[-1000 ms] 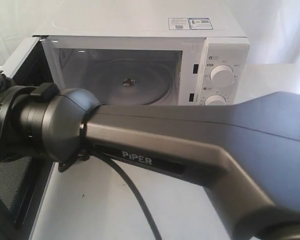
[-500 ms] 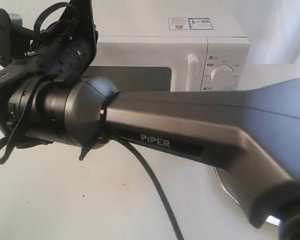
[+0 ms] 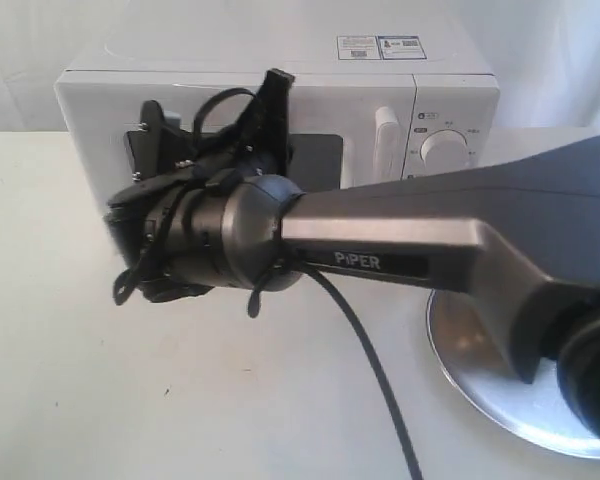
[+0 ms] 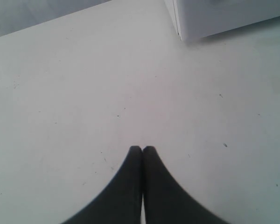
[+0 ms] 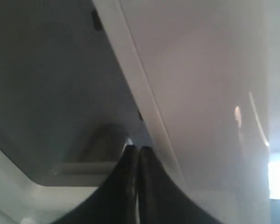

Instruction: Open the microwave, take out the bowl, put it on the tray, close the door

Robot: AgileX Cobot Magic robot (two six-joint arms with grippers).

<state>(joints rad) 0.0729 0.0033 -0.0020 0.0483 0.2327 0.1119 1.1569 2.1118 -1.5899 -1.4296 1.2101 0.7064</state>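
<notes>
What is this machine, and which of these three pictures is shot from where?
It is a robot with two arms, each ending in a two-fingered gripper. The wide picture comes from a camera off the arms. In it, a grey arm reaches across in front of a white microwave, whose door is closed. A silvery tray lies on the white table. The other two pictures come from cameras on the wrists, looking along the fingers. The left gripper is shut above the table, holding nothing. The right gripper is also shut and empty, its tips near the door's dark window.
</notes>
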